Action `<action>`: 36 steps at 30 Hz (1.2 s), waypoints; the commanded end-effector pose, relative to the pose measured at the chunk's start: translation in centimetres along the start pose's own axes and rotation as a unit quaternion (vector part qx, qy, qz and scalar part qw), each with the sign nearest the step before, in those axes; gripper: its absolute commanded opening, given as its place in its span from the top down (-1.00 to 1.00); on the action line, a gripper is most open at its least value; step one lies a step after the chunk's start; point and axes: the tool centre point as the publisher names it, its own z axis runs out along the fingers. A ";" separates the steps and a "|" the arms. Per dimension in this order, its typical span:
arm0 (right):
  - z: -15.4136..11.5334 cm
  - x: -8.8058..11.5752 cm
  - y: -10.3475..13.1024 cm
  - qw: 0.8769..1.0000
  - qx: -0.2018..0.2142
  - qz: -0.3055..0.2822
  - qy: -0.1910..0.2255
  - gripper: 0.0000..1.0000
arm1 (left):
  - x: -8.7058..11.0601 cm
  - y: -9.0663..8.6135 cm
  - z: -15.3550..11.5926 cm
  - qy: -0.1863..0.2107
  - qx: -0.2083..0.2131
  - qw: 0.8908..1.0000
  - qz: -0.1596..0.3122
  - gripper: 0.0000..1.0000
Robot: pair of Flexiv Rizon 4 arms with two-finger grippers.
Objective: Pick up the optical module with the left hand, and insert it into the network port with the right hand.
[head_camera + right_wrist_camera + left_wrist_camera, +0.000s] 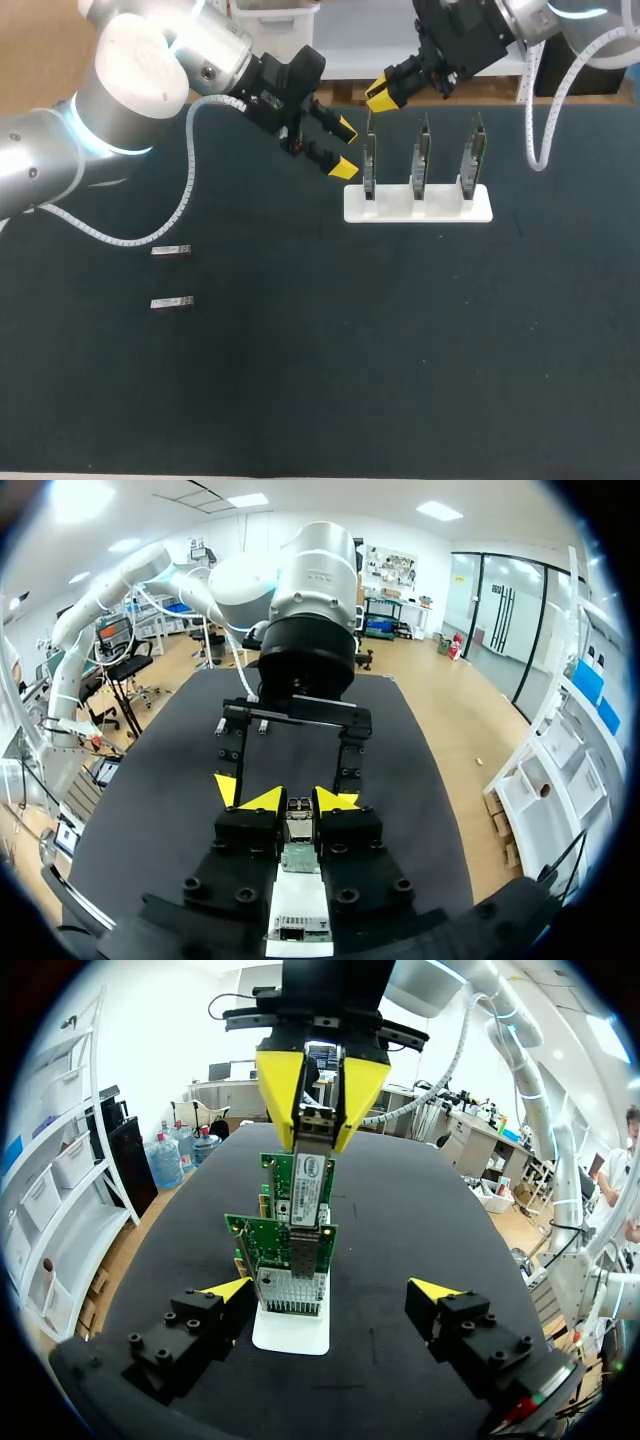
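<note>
My right gripper [384, 95] is shut on a silver optical module [314, 1132], holding it upright over the leftmost network card [369, 160] in the white rack [440, 210]. In the left wrist view the module's lower end meets the top of that green card [283, 1245]; how deep it sits I cannot tell. In the right wrist view the module [299, 818] lies between the yellow tips of the right gripper [300, 802], with the card [297, 920] under it. Just left of the rack, my left gripper [345, 149] stands open and holds nothing; its wrist view shows this left gripper [330, 1295] facing the cards.
Two more network cards [422, 155] [473, 155] stand in the same rack. Two spare optical modules [171, 250] [171, 302] lie on the dark table at the left. The two grippers are close together near the rack's left end.
</note>
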 end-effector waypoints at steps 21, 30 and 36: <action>0.0 -0.4 0.3 1.000 0.010 -0.011 0.006 1.00 | 0.0 0.0 0.0 0.001 0.000 1.000 0.000 -1.00; 0.2 -0.3 0.5 1.000 0.008 -0.007 0.004 1.00 | 0.0 0.0 0.0 0.001 0.000 1.000 0.000 -1.00; 0.2 -0.3 0.6 1.000 0.010 -0.005 0.002 1.00 | 0.0 0.0 0.0 0.001 0.000 1.000 0.000 -1.00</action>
